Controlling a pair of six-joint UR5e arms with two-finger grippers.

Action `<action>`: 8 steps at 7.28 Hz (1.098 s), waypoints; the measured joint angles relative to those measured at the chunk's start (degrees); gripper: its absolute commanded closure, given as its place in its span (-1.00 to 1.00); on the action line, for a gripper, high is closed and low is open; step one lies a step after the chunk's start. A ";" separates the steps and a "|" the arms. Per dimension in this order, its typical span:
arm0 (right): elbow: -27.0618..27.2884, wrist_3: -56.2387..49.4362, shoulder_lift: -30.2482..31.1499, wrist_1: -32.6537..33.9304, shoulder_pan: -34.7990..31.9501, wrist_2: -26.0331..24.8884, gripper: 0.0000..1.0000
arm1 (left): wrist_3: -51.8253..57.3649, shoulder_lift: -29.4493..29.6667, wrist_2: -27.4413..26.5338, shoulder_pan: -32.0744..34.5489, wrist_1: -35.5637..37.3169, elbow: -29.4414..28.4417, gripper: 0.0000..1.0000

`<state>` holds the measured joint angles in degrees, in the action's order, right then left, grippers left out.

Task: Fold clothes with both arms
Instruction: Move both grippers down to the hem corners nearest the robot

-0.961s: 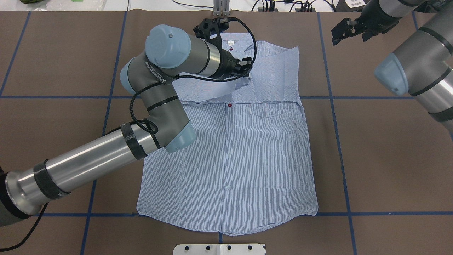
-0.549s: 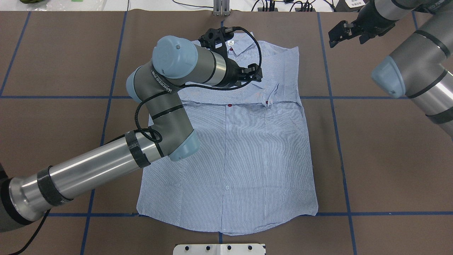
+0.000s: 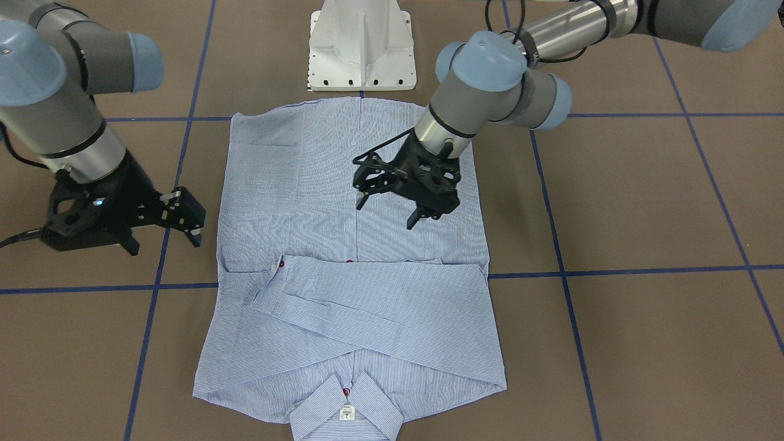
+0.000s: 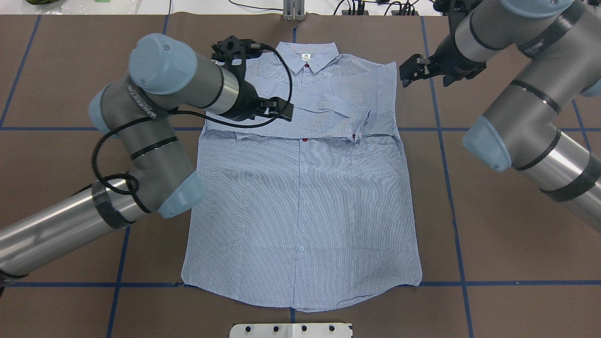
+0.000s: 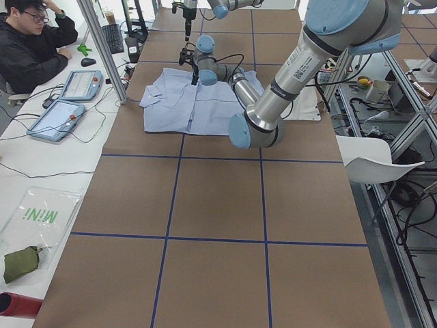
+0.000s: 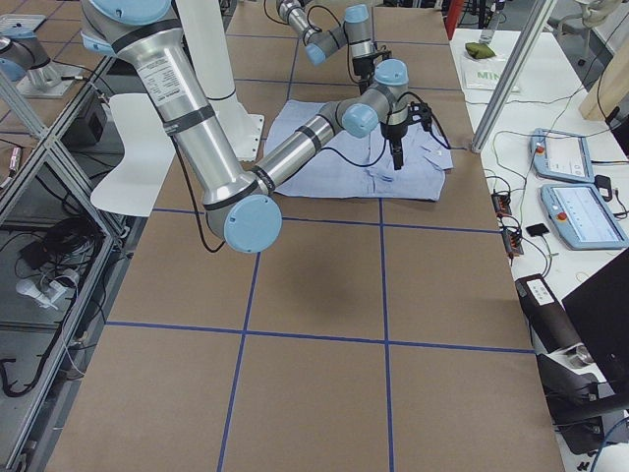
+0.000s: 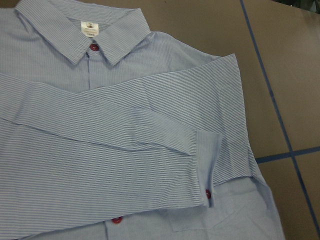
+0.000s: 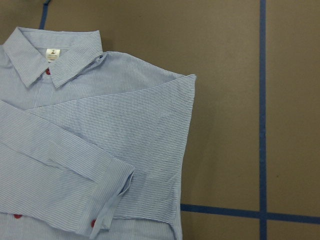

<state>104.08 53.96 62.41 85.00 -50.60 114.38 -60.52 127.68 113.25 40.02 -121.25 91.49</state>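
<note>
Brown table [image 4: 507,225] carries a striped shirt [image 4: 305,202], sleeves [image 4: 328,107] folded across the chest. Left claw [image 3: 386,213] hovers above it, released; right claw [image 3: 160,229], also released, hangs beside it.

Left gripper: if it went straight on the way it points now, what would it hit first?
Most likely the folded sleeve lying across the shirt. The left gripper, jaws open, points down at it with nothing between. Its height above the cloth is unclear.
</note>
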 measured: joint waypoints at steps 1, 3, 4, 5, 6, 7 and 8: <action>4.96 6.83 2.37 0.07 5.97 -5.35 -1.00 | 2.67 -4.90 1.19 1.09 0.26 3.78 -1.00; 15.71 17.86 10.24 0.14 17.49 -14.21 -1.00 | 4.95 -14.60 1.66 1.58 0.11 11.49 -1.00; 19.88 22.42 14.11 0.10 23.33 -18.87 -1.00 | 3.74 -20.11 1.41 1.23 -0.29 16.25 -1.00; 22.74 25.90 17.41 -0.02 28.43 -23.00 -1.00 | -0.08 -25.74 0.59 -0.53 -1.15 21.21 -1.00; 24.43 27.89 20.18 -1.20 32.05 -25.76 -1.00 | -6.26 -29.60 -2.67 -4.94 -1.86 24.95 -1.00; 25.10 29.22 23.45 -5.09 34.23 -27.22 -1.00 | -12.56 -31.69 -7.86 -11.08 -2.10 26.91 -1.00; 25.23 29.90 27.06 -10.13 35.33 -28.20 -1.00 | -16.85 -32.99 -11.30 -15.83 -2.10 27.57 -1.00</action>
<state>129.31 83.86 89.47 74.87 -15.27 86.18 -77.37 94.69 101.95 24.19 -123.34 119.07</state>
